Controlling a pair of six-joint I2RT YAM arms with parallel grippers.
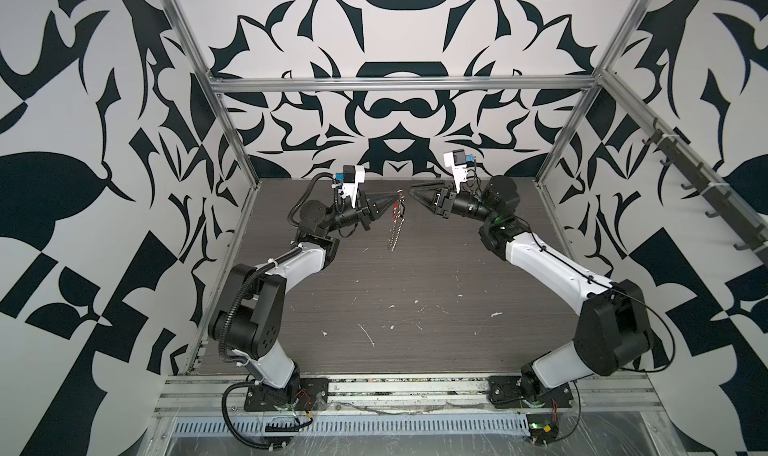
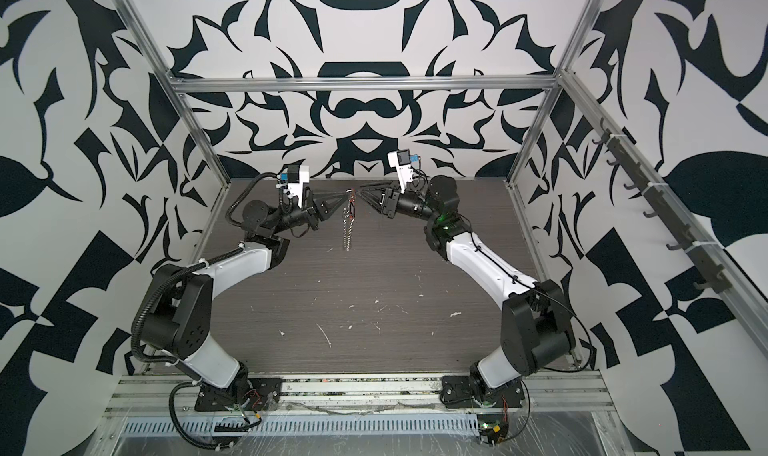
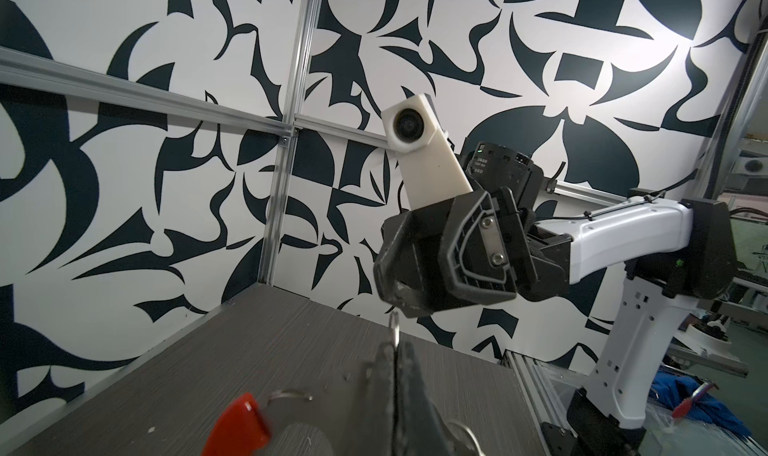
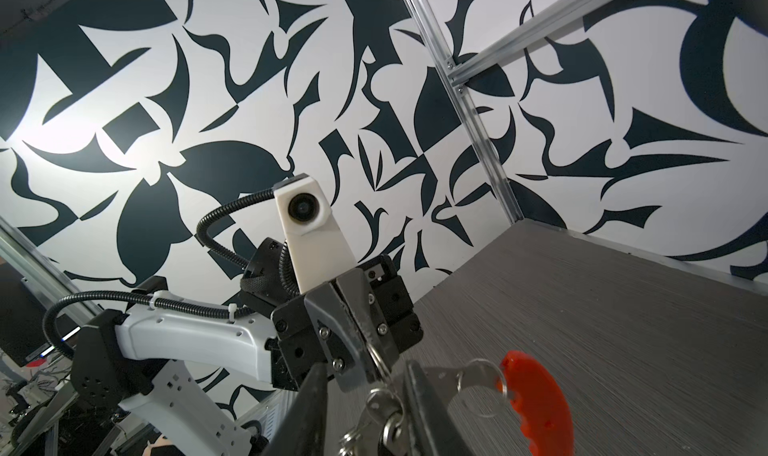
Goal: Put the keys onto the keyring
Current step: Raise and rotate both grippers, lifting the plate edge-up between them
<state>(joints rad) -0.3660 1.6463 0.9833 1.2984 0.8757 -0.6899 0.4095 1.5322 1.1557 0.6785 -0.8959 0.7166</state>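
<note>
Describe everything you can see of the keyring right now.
The keyring hangs in mid-air over the far part of the table, pinched at a small silver split ring by the shut left gripper. From there a long loop of silvery chain-like links dangles straight down. Near the top is a curved red plastic section joined to a silvery metal piece, with small rings. The right gripper faces it closely, jaws apart; whether it touches cannot be told.

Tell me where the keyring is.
In a top view the keyring hangs from the left hand above the far middle of the table, right hand close by.
</note>
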